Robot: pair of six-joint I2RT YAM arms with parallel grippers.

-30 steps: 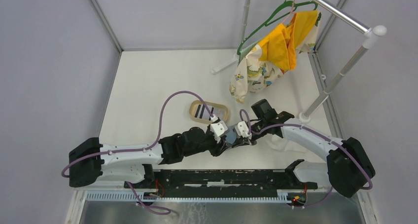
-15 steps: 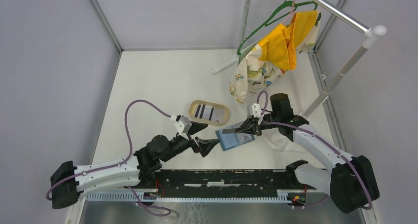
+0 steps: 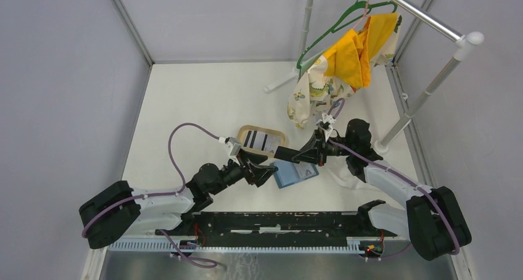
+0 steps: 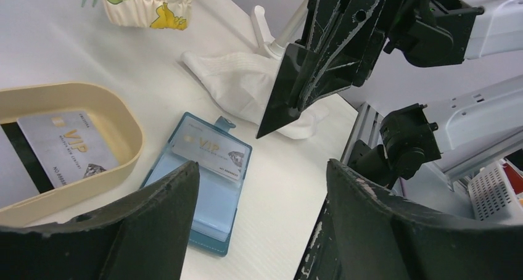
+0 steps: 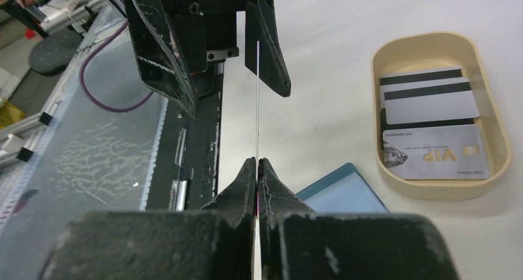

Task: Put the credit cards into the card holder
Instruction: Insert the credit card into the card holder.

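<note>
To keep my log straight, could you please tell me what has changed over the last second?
The two tools, together at the wallet a second ago, have parted, leaving it open on the table. The left tool drew back, then came forward, open. The right tool, shut on a black card, reaches toward it. The tray and hanging clothes stayed put.

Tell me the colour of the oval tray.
Tan; the oval tray shows best in the right wrist view.
</note>
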